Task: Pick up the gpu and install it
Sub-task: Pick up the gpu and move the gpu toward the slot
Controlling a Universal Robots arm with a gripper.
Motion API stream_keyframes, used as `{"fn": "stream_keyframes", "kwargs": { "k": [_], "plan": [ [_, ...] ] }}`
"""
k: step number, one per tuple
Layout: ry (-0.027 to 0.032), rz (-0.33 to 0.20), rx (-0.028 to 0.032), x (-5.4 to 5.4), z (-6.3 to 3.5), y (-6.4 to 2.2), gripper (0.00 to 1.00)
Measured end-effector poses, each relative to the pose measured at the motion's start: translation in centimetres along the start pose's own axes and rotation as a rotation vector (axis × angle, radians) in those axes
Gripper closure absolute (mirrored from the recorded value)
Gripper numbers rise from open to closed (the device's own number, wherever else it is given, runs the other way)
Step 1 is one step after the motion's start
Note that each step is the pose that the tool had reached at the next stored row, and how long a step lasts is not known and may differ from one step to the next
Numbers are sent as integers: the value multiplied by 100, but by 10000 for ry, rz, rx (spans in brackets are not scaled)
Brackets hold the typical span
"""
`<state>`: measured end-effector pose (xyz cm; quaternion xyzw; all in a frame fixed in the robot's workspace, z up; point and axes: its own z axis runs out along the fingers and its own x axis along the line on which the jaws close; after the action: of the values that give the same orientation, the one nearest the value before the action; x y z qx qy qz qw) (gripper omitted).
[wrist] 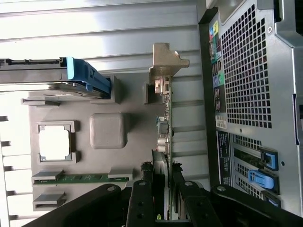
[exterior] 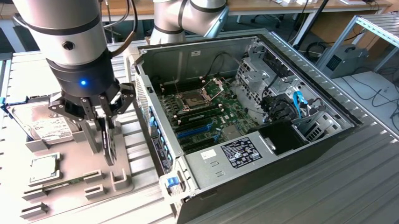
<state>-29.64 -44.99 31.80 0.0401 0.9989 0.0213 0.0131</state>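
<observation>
1. Exterior view: the arm [exterior: 68,46] hangs over a grey tray [exterior: 74,154] at the exterior view's left. Its pincer [exterior: 103,140] is closed on the graphics card [exterior: 111,151], a thin dark board held on edge between the fingers.
2. The card is above the tray, just beside the computer case [exterior: 187,60] and outside it. Whether its lower edge touches the tray cannot be told.
3. A hard drive [exterior: 44,127], a processor chip [exterior: 44,167] and a memory stick [exterior: 62,185] lie in the tray.
4. The case lies open on its side, with the motherboard [exterior: 231,116] and its blue slots [exterior: 196,130] exposed.
5. Wrist view: the pincer [wrist: 162,168] clamps the graphics card [wrist: 163,127] from both sides. The card is seen edge-on, running away from the fingers to its metal bracket [wrist: 166,59] at the far end.
6. The card lies between the tray's [wrist: 137,123] square pad [wrist: 108,130] and the perforated wall of the computer case [wrist: 246,71].
7. The hard drive [wrist: 33,78] with its blue rail, the processor chip [wrist: 54,142] and the memory stick [wrist: 85,178] sit in their tray places, apart from the card.
</observation>
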Motion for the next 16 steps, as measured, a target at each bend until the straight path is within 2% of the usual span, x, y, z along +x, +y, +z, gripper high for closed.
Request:
{"fn": "stream_keyframes", "kwargs": {
  "k": [16],
  "plan": [
    [0, 0, 0, -4, -154, 7, 74]
  ]
}}
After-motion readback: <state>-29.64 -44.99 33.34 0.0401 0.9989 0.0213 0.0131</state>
